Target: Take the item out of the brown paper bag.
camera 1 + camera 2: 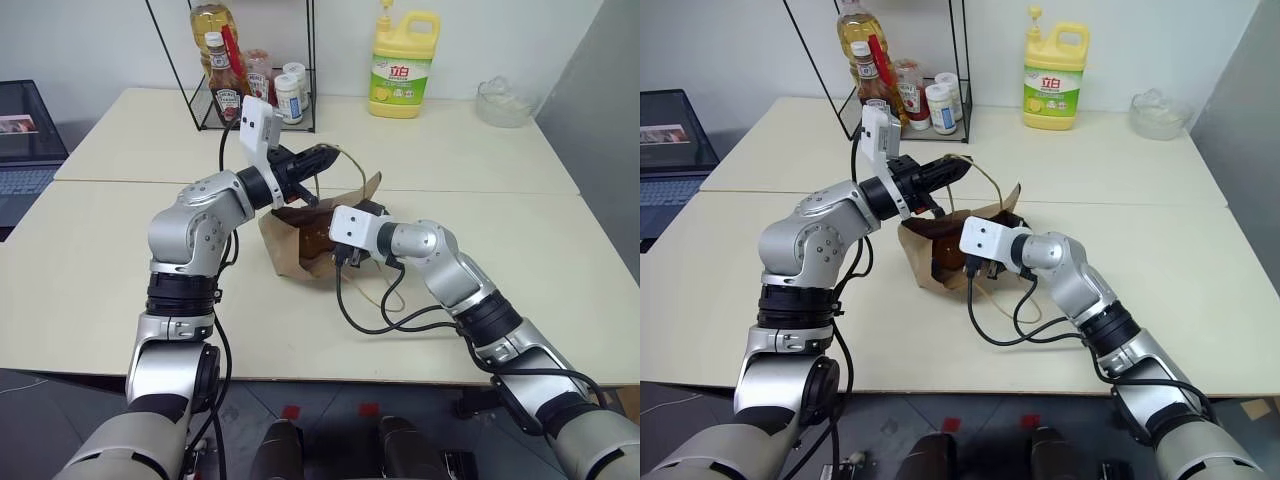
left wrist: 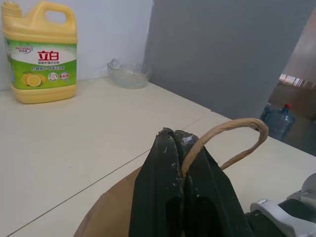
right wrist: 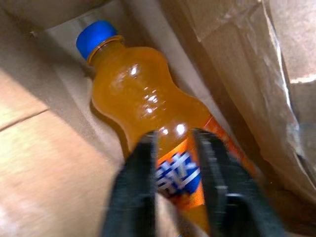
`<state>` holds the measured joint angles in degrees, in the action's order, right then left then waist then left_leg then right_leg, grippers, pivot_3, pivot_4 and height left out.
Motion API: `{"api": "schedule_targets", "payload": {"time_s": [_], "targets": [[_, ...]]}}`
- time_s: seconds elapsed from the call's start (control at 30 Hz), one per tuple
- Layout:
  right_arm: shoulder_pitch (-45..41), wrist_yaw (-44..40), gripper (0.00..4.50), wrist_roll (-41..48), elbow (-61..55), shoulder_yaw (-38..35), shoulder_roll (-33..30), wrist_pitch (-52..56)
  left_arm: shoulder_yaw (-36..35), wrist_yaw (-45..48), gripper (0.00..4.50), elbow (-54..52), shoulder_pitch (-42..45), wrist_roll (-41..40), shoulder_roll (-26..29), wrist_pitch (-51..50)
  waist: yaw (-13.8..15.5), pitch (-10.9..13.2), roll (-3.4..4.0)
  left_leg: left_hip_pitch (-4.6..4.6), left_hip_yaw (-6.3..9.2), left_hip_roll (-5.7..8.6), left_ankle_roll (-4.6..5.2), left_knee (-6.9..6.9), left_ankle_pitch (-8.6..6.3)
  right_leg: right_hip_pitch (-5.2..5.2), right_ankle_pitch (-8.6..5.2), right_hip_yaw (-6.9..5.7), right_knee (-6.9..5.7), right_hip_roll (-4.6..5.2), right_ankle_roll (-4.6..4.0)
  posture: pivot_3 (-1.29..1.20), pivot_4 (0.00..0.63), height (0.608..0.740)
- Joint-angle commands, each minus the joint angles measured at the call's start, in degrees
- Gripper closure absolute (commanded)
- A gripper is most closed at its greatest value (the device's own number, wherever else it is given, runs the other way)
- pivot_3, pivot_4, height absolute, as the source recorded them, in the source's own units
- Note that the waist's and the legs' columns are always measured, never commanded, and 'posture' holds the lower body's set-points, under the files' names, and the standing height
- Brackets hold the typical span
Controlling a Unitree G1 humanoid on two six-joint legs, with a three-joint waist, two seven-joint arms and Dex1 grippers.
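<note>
The brown paper bag [image 1: 288, 252] sits creased at the middle of the table, its mouth toward my right arm. My left gripper [image 1: 330, 156] is above the bag, shut on one of its twine loop handles [image 2: 238, 127], which runs between the black fingers [image 2: 158, 187]. The item, a small clear bottle of orange liquid [image 3: 143, 98] with a blue cap [image 3: 94, 37], lies on its side inside the bag. My right gripper [image 3: 175, 136] reaches into the bag's mouth, open, with its fingers apart just above the bottle's label. In the eye views the bag hides only part of the bottle.
A yellow detergent jug [image 1: 402, 65] and a glass bowl [image 1: 503, 100] stand at the table's far edge. A wire rack [image 1: 255, 75] with sauce and oil bottles is at the back left. A black cable [image 1: 385, 310] loops on the table by my right arm. A laptop [image 1: 25, 140] sits far left.
</note>
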<state>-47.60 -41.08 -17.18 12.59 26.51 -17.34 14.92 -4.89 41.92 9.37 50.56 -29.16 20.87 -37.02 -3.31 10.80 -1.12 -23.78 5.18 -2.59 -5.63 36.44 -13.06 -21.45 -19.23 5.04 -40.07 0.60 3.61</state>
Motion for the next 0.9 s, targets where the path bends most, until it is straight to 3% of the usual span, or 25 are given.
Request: {"api": "schedule_targets", "payload": {"time_s": [0.03, 0.2, 0.23, 0.67, 0.83, 0.9], "targets": [[-0.3, -1.1, 1.88, -1.5, -0.7, 0.9, -1.3, -2.7, -0.6, 0.1, 4.50, -2.1, 0.8, -0.6, 0.0, 1.0, 0.0, 0.0, 0.00, 0.00, 0.00, 0.00, 0.00, 0.00, 0.00, 0.00, 0.00, 0.00, 0.00, 0.00, 0.00, 0.00, 0.150, 0.740], [-2.8, -1.2, 0.20, -8.3, 1.4, 6.1, -4.4, -11.6, -0.6, 0.0, 4.50, -2.5, 0.5, -0.7, -0.1, 0.9, 0.0, 0.0, 0.00, 0.00, 0.00, 0.00, 0.00, 0.00, 0.00, 0.00, 0.00, -0.01, 0.01, 0.00, 0.00, 0.00, 0.150, 0.740], [-3.8, -0.6, 0.09, -10.2, 2.7, 7.4, -5.0, -14.0, -0.6, 0.0, 4.50, -2.5, 0.5, -0.7, -0.2, 0.9, 0.0, 0.0, 0.00, 0.00, 0.00, 0.00, 0.00, 0.00, 0.00, 0.00, 0.00, 0.00, 0.01, 0.00, 0.00, 0.00, 0.150, 0.740], [-13.5, 2.9, 0.09, -15.6, 24.8, 9.5, 1.0, -21.8, -0.6, -0.1, 4.50, -3.4, 0.1, -0.7, -0.4, 0.7, -0.1, 0.0, 0.00, 0.01, 0.00, -0.01, -0.01, 0.00, 0.01, -0.01, 0.00, 0.00, 0.00, 0.00, 0.00, 0.00, 0.150, 0.740], [-13.8, 3.4, 1.29, -16.0, 26.2, 9.1, 0.6, -24.3, -0.8, -0.2, 4.50, -3.7, -0.1, -0.7, -0.2, 0.6, -0.1, 0.0, 0.00, 0.02, 0.00, -0.01, -0.01, 0.01, 0.01, 0.01, 0.00, 0.00, -0.02, 0.00, 0.00, 0.00, 0.150, 0.740], [-13.6, 3.4, 1.37, -15.9, 25.6, 8.6, -0.1, -24.9, -0.8, -0.3, 4.50, -3.7, -0.1, -0.7, -0.2, 0.6, -0.1, 0.0, 0.00, 0.02, 0.01, -0.01, -0.01, 0.02, 0.01, 0.01, 0.00, 0.00, -0.02, 0.01, 0.00, 0.00, 0.150, 0.740]]}}
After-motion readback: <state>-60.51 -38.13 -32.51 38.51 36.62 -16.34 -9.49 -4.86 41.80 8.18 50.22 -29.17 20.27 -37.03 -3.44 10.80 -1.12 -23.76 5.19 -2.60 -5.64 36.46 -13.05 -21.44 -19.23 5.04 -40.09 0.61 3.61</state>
